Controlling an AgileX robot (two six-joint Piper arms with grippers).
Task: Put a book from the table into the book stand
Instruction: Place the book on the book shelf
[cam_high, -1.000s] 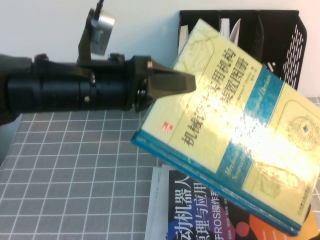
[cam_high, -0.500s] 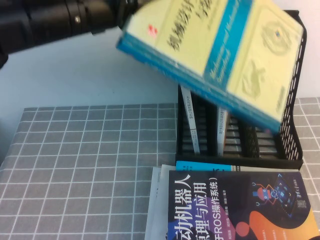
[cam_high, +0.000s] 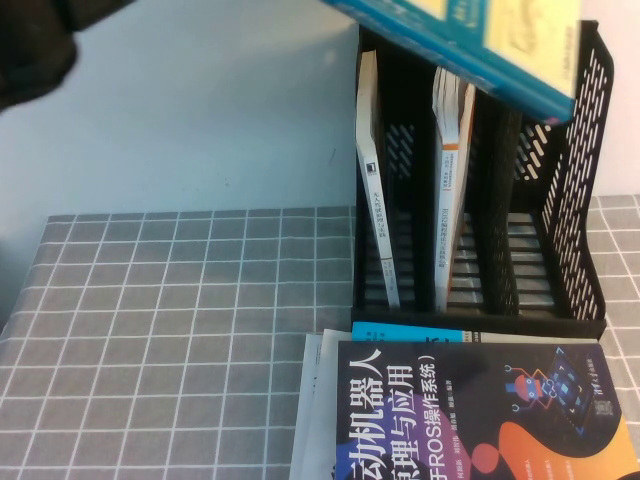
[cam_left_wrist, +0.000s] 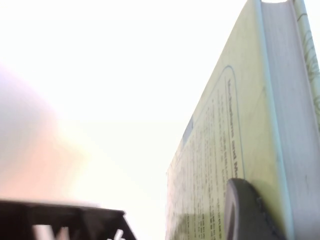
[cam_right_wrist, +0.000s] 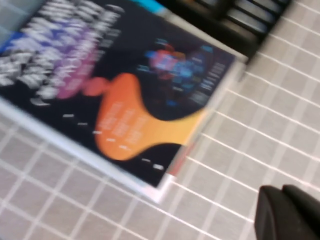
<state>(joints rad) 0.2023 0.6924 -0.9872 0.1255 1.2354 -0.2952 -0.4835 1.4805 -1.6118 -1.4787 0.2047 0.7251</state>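
The book (cam_high: 510, 35), pale yellow-green with a blue spine, hangs tilted in the air above the top of the black book stand (cam_high: 590, 200); only its lower part shows at the top edge of the high view. My left gripper (cam_left_wrist: 280, 220) is shut on it, one finger (cam_left_wrist: 245, 210) pressed on the cover (cam_left_wrist: 225, 150), the other hidden behind the book. Only the left arm (cam_high: 40, 50) shows in the high view. My right gripper (cam_right_wrist: 282, 210) is shut and empty, low over the grid-cloth table (cam_right_wrist: 225, 165) beside the black-covered book (cam_right_wrist: 125, 75).
Two thin white-spined books (cam_high: 372, 180) (cam_high: 450, 190) stand in the stand's left and middle slots; the right slot shows no book. The black-covered book (cam_high: 470, 420) lies on other books in front of the stand. The grey grid table (cam_high: 150, 320) stretches to the left.
The left arm has lifted the book up and back, from in front of the stand to above its top. The gripper has gone out of the high view.
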